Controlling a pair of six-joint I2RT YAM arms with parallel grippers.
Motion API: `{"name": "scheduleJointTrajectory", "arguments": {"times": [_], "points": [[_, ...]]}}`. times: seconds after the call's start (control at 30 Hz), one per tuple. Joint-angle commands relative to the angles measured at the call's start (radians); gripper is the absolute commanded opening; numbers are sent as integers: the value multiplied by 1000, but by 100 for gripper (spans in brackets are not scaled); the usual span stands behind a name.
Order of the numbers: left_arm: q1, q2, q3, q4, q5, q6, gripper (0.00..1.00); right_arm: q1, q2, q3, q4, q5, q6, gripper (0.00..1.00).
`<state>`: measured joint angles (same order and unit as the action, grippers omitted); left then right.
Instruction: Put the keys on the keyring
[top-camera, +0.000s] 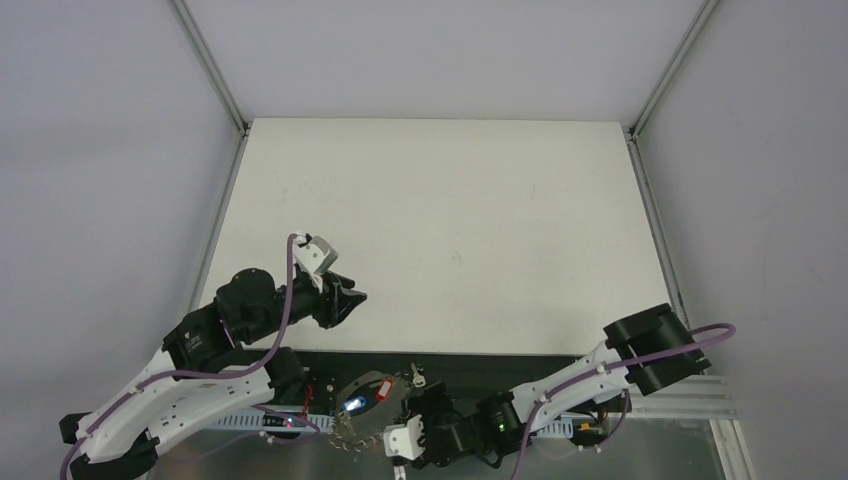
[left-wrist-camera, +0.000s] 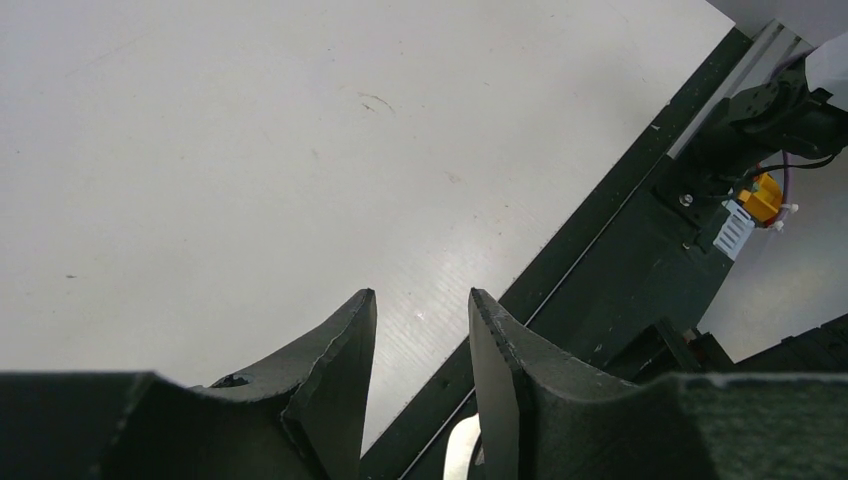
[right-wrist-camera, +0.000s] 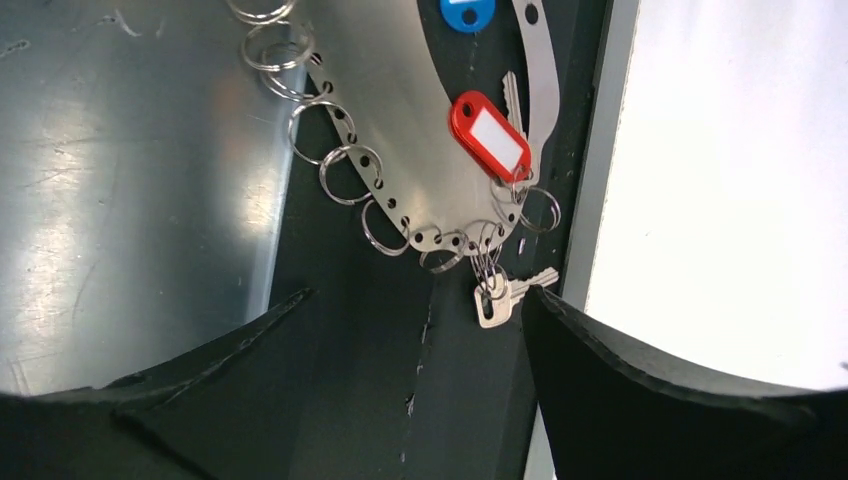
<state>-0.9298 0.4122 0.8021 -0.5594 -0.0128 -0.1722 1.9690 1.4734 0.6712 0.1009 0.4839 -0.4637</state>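
R end effector (right-wrist-camera: 415, 300) wide open, empty, near keyring (right-wrist-camera: 400, 120) w/ keys (right-wrist-camera: 505, 295) (L end effector (left-wrist-camera: 421, 297) part-open, empty too)

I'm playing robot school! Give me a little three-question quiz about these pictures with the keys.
1. True or false: the left end effector is holding a key.
2. What colour is the tag closest to the silver keys? A) green B) red C) yellow
3. Fill in the blank with open or shut: the right end effector is wide ____.

Key: 1 false; 2 B; 3 open.
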Motion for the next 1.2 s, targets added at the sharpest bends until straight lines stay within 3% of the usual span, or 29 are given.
{"name": "scheduleJointTrajectory", "arguments": {"times": [0.0, 0.17, 0.4, 0.53, 0.63, 0.7, 1.17], "points": [[-3, -16, -7, 10, -20, -15, 39, 52, 59, 5, 133, 126, -149, 77], [-3, -36, -12, 9, -19, -20, 39, 72, 143, -7, 277, 168, -205, 75], [-4, -42, -13, 4, -21, -19, 40, 47, 187, -14, 292, 152, -208, 59], [-3, -38, -11, 0, -18, -16, 40, 35, 210, -23, 292, 139, -200, 39], [-3, -39, -11, -3, -23, -15, 40, 29, 215, -27, 287, 126, -192, 12], [-3, -39, -11, -4, -26, -15, 40, 23, 213, -27, 274, 124, -192, 0], [-4, -34, -10, -11, -39, -13, 41, -31, 4, -69, 260, 224, -281, 0]]}}
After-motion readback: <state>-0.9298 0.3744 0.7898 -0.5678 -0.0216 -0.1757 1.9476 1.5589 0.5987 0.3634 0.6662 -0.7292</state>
